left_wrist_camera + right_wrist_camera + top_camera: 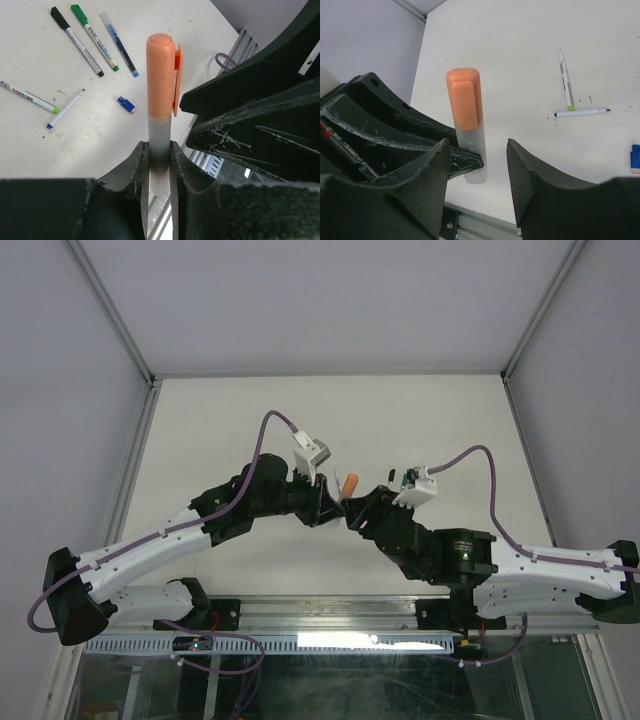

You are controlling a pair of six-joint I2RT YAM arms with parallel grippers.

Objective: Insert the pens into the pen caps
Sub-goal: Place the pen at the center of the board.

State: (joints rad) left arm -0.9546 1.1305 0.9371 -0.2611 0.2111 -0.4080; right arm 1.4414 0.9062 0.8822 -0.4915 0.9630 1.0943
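The left arm's fingers are clenched on the barrel of a white translucent plastic pen, held in the air above the white worktop, between the two arms. The pen's long axis runs crosswise to those fingers, and its rounded orange plastic cap sticks out to one side of them (the cap looks already seated). The right arm's fingers stand spread and grasp nothing. The pen lies just ahead of their gap, crosswise to their closing line. Beyond the pen, loose thin white pens and a small blue cap lie on the worktop.
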